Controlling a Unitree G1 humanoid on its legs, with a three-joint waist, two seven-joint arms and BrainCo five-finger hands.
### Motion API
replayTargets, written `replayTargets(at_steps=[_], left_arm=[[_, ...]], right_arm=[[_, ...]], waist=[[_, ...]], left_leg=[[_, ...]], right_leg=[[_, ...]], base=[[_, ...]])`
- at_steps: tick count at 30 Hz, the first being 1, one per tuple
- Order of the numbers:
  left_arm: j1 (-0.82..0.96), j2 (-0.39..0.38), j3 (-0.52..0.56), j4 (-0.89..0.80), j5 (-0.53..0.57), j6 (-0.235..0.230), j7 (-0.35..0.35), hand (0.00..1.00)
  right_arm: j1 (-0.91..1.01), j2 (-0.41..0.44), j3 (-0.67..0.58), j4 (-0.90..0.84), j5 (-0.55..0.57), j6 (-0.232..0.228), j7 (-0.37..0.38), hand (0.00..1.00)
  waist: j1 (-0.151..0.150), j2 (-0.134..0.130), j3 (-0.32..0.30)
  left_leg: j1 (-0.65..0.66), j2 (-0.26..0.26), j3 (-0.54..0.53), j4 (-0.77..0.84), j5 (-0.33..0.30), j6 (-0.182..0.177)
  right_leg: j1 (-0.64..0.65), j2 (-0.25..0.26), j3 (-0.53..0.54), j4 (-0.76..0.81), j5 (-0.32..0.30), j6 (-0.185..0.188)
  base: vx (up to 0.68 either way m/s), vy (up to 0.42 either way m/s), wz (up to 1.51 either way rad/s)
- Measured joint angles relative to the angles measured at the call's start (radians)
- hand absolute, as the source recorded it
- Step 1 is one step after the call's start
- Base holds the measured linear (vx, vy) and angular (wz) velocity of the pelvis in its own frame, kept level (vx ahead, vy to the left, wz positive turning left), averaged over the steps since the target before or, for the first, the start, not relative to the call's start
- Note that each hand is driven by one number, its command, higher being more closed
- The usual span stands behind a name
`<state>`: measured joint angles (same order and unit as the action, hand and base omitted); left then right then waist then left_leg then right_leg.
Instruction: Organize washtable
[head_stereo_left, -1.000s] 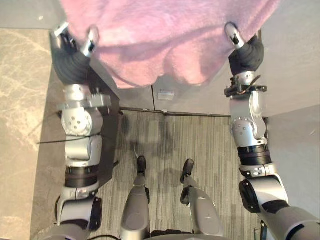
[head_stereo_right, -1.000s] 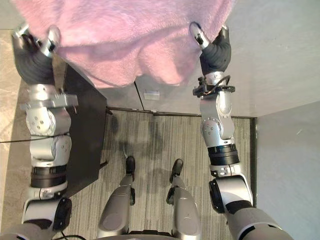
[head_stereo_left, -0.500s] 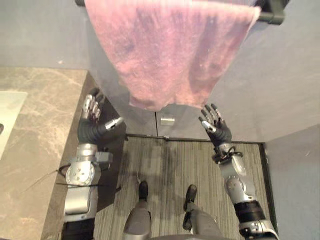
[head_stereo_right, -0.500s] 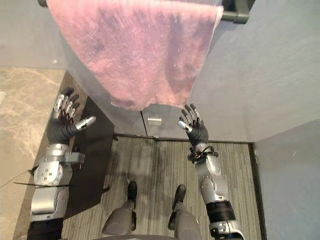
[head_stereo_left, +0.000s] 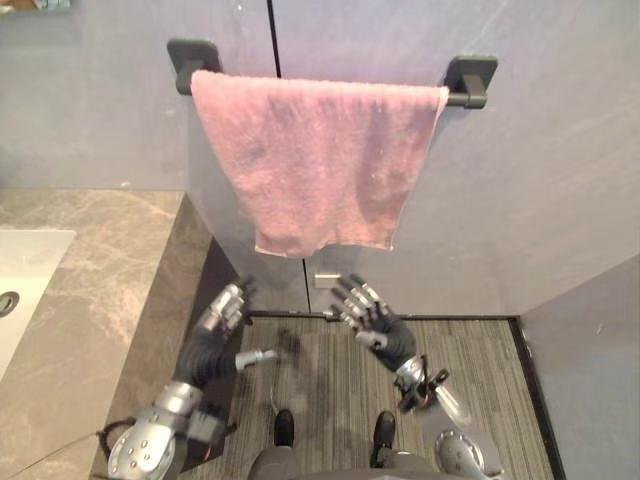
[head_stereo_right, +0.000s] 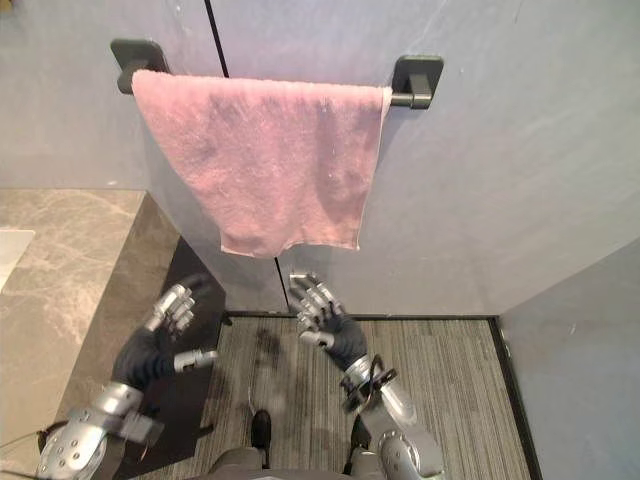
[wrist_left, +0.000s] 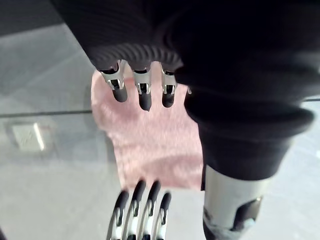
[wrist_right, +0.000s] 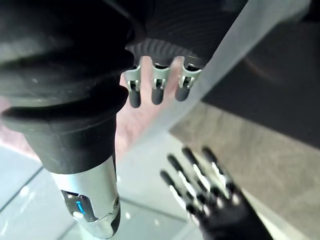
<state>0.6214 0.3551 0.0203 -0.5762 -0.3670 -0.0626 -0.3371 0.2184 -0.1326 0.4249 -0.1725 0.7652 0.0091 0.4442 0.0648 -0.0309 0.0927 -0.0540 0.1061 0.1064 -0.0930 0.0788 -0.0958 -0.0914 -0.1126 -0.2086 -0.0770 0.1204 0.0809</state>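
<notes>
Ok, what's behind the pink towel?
The towel drapes over a dark rail; only its end brackets show. Behind it is grey wall; the bar and part of the panel seam are covered.

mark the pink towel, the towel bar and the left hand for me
pink towel (head_stereo_left: 320, 165): left eye view, middle of the hanging cloth.
towel bar (head_stereo_left: 469, 80): left eye view, its right-end wall bracket.
left hand (head_stereo_left: 208, 338): left eye view, dark cover below the fingers.

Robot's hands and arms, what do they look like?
The left hand and right hand have slim silver fingers with dark tips, and dark ribbed covers over back and wrist. The left arm and right arm are silver-grey with rounded joints.
</notes>
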Motion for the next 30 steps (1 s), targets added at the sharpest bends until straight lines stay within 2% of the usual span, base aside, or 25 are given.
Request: replayTargets(at_steps=[2, 4, 8, 10, 14, 20, 24, 27, 30], left_arm=[[-0.012, 0.048, -0.054, 0.000, -0.140, -0.001, -0.011, 0.00], [-0.032, 0.071, -0.089, 0.001, -0.226, -0.004, -0.001, 0.00], [-0.147, 0.088, -0.168, 0.052, -0.310, -0.035, 0.051, 0.00], [-0.261, 0.084, -0.178, 0.112, -0.306, -0.052, 0.104, 0.00], [-0.449, 0.041, -0.187, 0.217, -0.284, -0.077, 0.168, 0.00], [-0.711, -0.021, -0.212, 0.361, -0.206, -0.089, 0.242, 0.00], [-0.853, -0.032, -0.214, 0.407, -0.168, -0.099, 0.278, 0.00], [-0.974, -0.035, -0.216, 0.449, -0.158, -0.102, 0.298, 0.00], [-1.045, -0.034, -0.216, 0.484, -0.140, -0.102, 0.304, 0.00]], right_arm=[[-0.019, -0.015, 0.061, -0.031, 0.053, -0.002, 0.013, 0.00], [-0.064, -0.018, 0.096, -0.032, 0.092, -0.006, 0.006, 0.00], [-0.198, -0.014, 0.146, -0.014, 0.146, -0.041, -0.052, 0.00], [-0.300, 0.010, 0.151, 0.041, 0.147, -0.071, -0.107, 0.00], [-0.431, 0.058, 0.141, 0.117, 0.127, -0.118, -0.181, 0.00], [-0.544, 0.097, 0.080, 0.150, 0.046, -0.150, -0.248, 0.00], [-0.630, 0.113, 0.022, 0.152, 0.007, -0.163, -0.275, 0.00], [-0.683, 0.115, -0.040, 0.156, -0.011, -0.181, -0.309, 0.00], [-0.728, 0.114, -0.090, 0.174, -0.022, -0.187, -0.335, 0.00]], waist=[[-0.001, 0.000, -0.014], [-0.006, -0.001, -0.024], [-0.013, 0.001, -0.043], [-0.021, 0.005, -0.065], [-0.021, 0.006, -0.073], [-0.020, 0.011, -0.069], [-0.015, 0.023, -0.056], [0.007, 0.042, -0.023], [0.007, 0.046, -0.014]], left_leg=[[0.000, -0.002, -0.012, 0.000, 0.000, 0.000], [0.005, -0.004, -0.016, 0.000, 0.000, 0.000], [0.004, -0.006, -0.019, -0.006, 0.000, 0.000], [-0.004, -0.005, -0.019, -0.006, 0.001, 0.000], [-0.027, -0.003, -0.012, 0.000, 0.006, -0.005], [-0.058, -0.001, 0.004, 0.000, 0.020, -0.001], [-0.097, 0.001, 0.017, 0.007, 0.020, -0.001], [-0.111, 0.004, 0.032, 0.010, 0.020, -0.001], [-0.132, 0.006, 0.033, 0.016, 0.020, -0.001]], right_leg=[[0.008, -0.003, -0.012, 0.000, -0.001, 0.001], [0.015, -0.005, -0.016, 0.000, -0.001, 0.001], [0.017, -0.007, -0.021, -0.001, -0.002, 0.001], [0.010, -0.006, -0.021, -0.002, -0.002, 0.001], [-0.019, -0.003, -0.010, -0.001, 0.006, -0.007], [-0.058, 0.000, -0.002, 0.004, 0.023, -0.012], [-0.107, -0.001, 0.010, 0.023, 0.022, -0.012], [-0.136, -0.001, 0.018, 0.045, 0.015, -0.014], [-0.161, -0.001, 0.018, 0.060, 0.011, -0.016]], base=[[0.00, 0.004, 0.14], [-0.01, 0.005, 0.09], [-0.03, 0.005, 0.05], [0.00, 0.000, 0.00], [0.01, 0.001, -0.07], [0.04, 0.004, -0.05], [0.01, 0.013, -0.07], [0.00, 0.011, -0.08], [0.00, 0.002, -0.01]])
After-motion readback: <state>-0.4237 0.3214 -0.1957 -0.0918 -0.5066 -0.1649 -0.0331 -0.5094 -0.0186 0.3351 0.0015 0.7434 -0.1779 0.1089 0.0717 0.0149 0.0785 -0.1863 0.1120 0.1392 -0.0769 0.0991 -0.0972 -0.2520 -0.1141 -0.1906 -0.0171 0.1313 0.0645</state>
